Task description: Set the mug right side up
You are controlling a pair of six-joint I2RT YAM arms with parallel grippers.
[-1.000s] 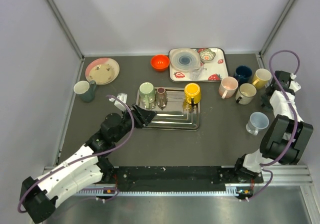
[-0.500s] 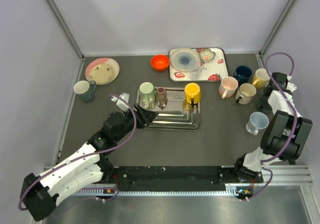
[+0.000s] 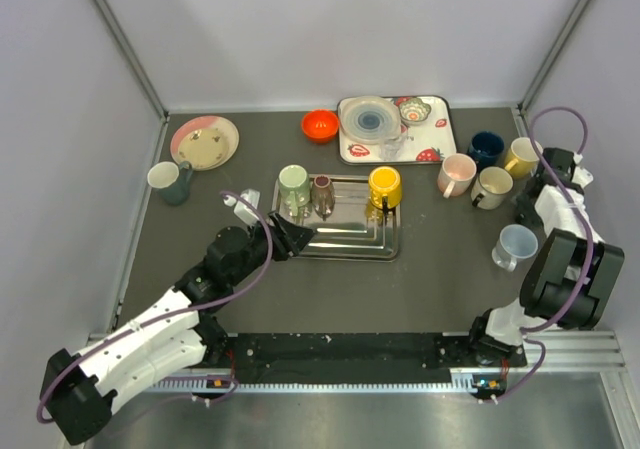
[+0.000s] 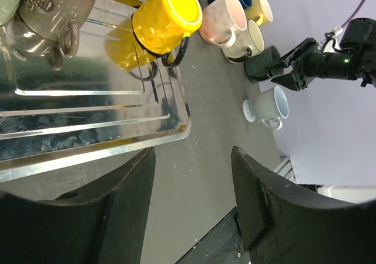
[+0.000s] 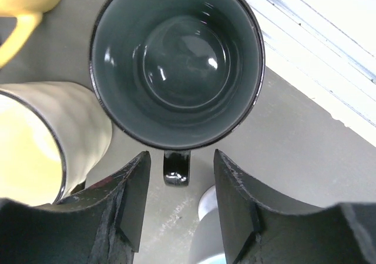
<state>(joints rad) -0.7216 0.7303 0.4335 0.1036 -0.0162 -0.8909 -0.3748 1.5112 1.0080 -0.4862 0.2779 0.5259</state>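
A dark teal mug [image 5: 176, 64] stands upright at the table's far right, its mouth facing my right wrist camera; it also shows in the left wrist view [image 4: 261, 64]. Its black handle [image 5: 176, 169] sits between the fingers of my right gripper [image 5: 179, 158], which is open, with gaps on both sides of the handle. In the top view that gripper [image 3: 530, 201] covers the mug. My left gripper [image 4: 192, 152] is open and empty, low over the table at the front left corner of the steel tray [image 3: 345, 241]. A yellow mug [image 3: 385, 186] stands bottom up on the tray.
A green mug [image 3: 293, 184] and a brown mug [image 3: 322, 191] share the steel tray. Pink [image 3: 456, 174], cream [image 3: 492, 186], gold [image 3: 523, 155], navy [image 3: 486, 147] and pale blue [image 3: 515, 244] mugs crowd round the right gripper. At the back are a strawberry tray [image 3: 440, 134], an orange bowl [image 3: 320, 125] and a plate [image 3: 205, 141].
My right gripper's fingers are still open around the dark mug's handle. The left gripper has edged slightly toward the tray.
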